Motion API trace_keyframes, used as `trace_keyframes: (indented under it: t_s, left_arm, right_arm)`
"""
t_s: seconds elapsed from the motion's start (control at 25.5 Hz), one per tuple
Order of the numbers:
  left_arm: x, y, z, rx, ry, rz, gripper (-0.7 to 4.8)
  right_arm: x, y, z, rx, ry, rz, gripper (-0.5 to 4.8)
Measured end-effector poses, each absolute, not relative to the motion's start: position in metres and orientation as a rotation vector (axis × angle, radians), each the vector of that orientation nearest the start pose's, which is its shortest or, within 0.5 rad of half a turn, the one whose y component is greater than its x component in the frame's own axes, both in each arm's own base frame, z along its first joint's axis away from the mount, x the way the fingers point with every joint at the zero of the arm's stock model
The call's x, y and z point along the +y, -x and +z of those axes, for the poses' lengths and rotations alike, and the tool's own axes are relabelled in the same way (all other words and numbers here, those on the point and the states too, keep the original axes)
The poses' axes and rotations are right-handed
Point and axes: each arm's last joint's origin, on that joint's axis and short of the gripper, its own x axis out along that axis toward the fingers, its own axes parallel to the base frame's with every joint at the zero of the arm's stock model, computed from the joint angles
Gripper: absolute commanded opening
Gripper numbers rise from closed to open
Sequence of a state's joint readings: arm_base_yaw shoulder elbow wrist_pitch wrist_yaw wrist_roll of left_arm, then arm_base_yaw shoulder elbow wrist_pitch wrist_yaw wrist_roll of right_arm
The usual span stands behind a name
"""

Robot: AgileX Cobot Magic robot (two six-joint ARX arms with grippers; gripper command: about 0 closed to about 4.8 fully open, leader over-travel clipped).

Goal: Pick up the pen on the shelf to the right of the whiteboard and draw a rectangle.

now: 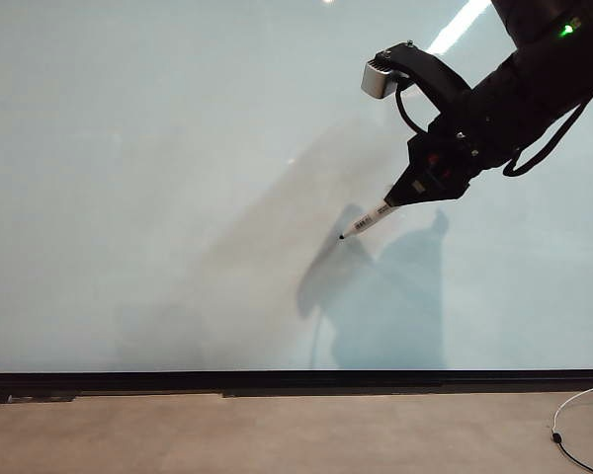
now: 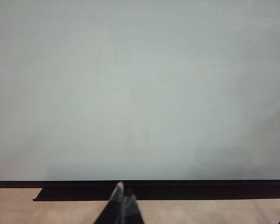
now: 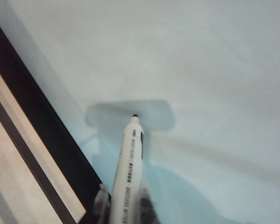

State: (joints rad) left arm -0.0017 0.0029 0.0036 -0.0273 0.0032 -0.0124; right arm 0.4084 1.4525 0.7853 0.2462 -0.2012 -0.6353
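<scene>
The whiteboard (image 1: pixel 178 178) fills most of the exterior view, pale and glossy with a black bottom edge; no drawn line shows on it. My right gripper (image 1: pixel 407 194) reaches in from the upper right and is shut on the pen (image 1: pixel 368 221), a slim white marker with dark lettering. Its black tip points down-left, at or just off the board surface; I cannot tell whether it touches. In the right wrist view the pen (image 3: pixel 129 168) sticks out between the fingers of the right gripper (image 3: pixel 124 205). My left gripper (image 2: pixel 123 196) sits low before the whiteboard (image 2: pixel 140 93), fingertips together. The shelf is out of view.
A black ledge (image 1: pixel 296 380) runs along the board's bottom edge above a tan floor strip. A thin white cable (image 1: pixel 573 415) lies at the lower right. The right arm casts a shadow (image 1: pixel 385 296) on the board.
</scene>
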Motion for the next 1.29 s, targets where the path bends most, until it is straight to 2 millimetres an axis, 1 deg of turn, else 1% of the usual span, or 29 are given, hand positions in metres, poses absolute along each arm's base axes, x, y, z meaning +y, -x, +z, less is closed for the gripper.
trace_keyframes:
  t_s: [0.24,0.86,1.1,1.29]
  left_arm:
    - [0.000,-0.098,0.162,0.027,0.012,-0.005,-0.05]
    - [0.000,-0.098,0.162,0.027,0.012,-0.005,-0.04]
    - [0.000,-0.098,0.162,0.027,0.012,-0.005,-0.04]
    - [0.000,-0.098,0.162,0.027,0.012,-0.005,-0.04]
  right_arm:
    - [0.130,-0.285,0.219,0.227,0.646,0.736,-0.04]
    - [0.131,-0.286,0.220,0.223,0.644,0.738,-0.04]
    - [0.131,-0.286,0.224,0.211,0.642,0.742,-0.04]
    - [0.130,-0.284,0.230,0.184,0.640,0.736,-0.04]
